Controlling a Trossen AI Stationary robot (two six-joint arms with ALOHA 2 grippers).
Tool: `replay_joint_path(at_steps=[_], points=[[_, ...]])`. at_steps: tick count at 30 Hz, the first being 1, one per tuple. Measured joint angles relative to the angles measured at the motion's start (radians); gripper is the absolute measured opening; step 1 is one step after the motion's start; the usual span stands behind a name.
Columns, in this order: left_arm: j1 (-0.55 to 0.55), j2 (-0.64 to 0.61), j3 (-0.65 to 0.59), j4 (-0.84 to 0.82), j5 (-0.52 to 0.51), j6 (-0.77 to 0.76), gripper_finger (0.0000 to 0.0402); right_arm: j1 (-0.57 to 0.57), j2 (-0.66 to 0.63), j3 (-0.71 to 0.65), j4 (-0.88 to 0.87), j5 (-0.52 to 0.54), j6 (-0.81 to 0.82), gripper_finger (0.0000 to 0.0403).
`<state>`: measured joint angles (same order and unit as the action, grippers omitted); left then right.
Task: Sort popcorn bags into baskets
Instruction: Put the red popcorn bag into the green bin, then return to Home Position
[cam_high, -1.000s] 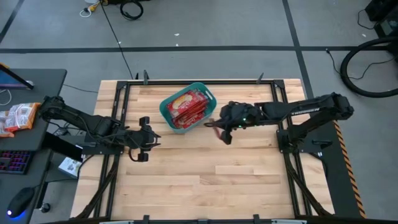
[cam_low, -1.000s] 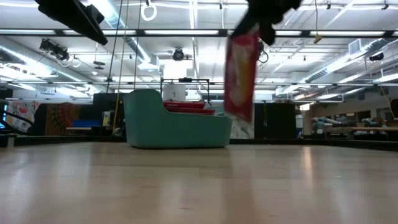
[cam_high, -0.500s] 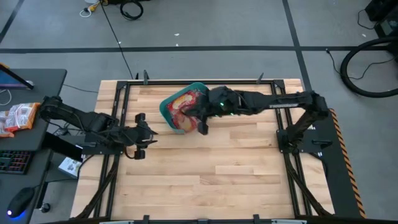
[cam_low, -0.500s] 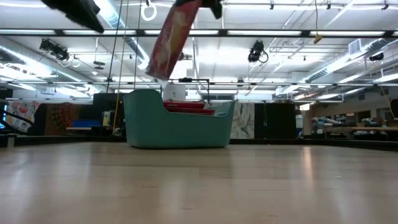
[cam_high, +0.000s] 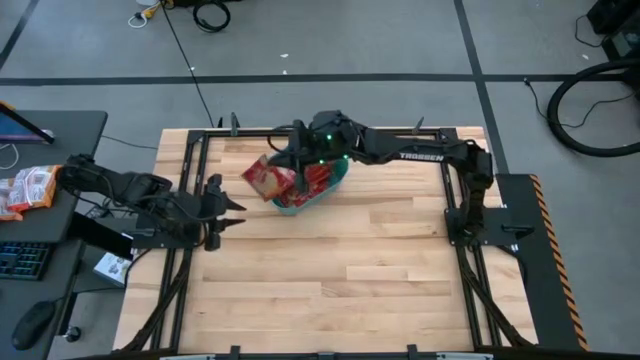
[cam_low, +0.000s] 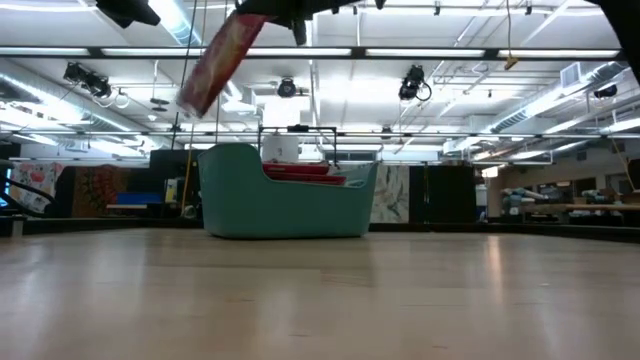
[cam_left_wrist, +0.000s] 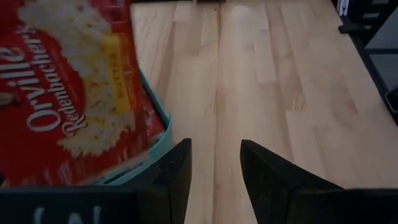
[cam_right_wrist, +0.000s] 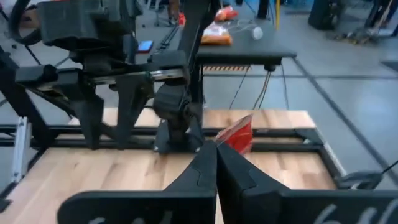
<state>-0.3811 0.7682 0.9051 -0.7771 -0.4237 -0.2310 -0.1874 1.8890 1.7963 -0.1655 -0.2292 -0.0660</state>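
Note:
My right gripper (cam_high: 292, 160) reaches over the teal basket (cam_high: 338, 178) near the table's far edge, shut on a red popcorn bag (cam_high: 266, 180). In the low view this bag (cam_low: 215, 60) slants above the left end of the basket (cam_low: 285, 205). More red bags (cam_low: 300, 170) lie inside the basket, showing over its rim. My left gripper (cam_high: 218, 205) waits open to the left of the basket. In the left wrist view my left gripper (cam_left_wrist: 214, 163) faces the held bag (cam_left_wrist: 68, 93) and the basket's rim (cam_left_wrist: 157, 112). My right gripper pinches the popcorn bag between its two fingers at one end (cam_right_wrist: 239, 135), which sticks out past the fingertips (cam_right_wrist: 206, 163). The bag's upper end (cam_low: 245, 22) is at the gripper. The bag is lifted clear and slants down toward the table's left, above the basket's left end.
A black frame (cam_high: 300, 131) runs along the table's edges. Bare wooden tabletop (cam_high: 340, 270) spreads across the near half. Orange-and-white packets (cam_high: 25, 187) lie on a desk off the table's left side.
My right gripper has carried the bag from the right of the basket toward the table's left and far edge, across the basket. The bag has swung from hanging nearly straight down to slanting out to the left. My left gripper has drawn back a little toward the left edge.

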Motion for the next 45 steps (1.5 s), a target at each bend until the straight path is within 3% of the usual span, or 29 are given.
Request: replay_joint_path(at_steps=[6,17,24,30,35,39,45], points=[[0.000,-0.016,0.000,0.000,-0.001,-0.001,0.0141,-0.102,0.035,-0.004,-0.087,-0.001,0.017,0.0002],[0.002,-0.016,0.000,-0.009,-0.001,-0.021,0.0141,-0.219,0.108,-0.005,-0.315,0.112,-0.017,0.0002],[0.002,-0.016,0.000,-0.006,-0.001,-0.020,0.0141,-0.246,0.106,-0.005,-0.403,0.263,-0.076,0.0005],[0.002,-0.015,-0.001,-0.004,-0.026,-0.009,0.0141,-0.255,0.104,-0.005,-0.485,0.368,-0.083,0.0053],[-0.008,-0.041,-0.067,0.165,-0.040,0.065,0.0141,-0.254,0.058,-0.005,-0.610,0.393,-0.074,0.0105],[-0.017,-0.085,-0.167,0.291,-0.061,0.112,0.0141,-0.236,0.002,-0.010,-0.657,0.392,-0.045,0.0123],[-0.017,-0.196,-0.289,0.453,-0.043,0.107,0.0141,-0.185,-0.137,-0.217,-0.524,0.395,-0.012,0.0123]])
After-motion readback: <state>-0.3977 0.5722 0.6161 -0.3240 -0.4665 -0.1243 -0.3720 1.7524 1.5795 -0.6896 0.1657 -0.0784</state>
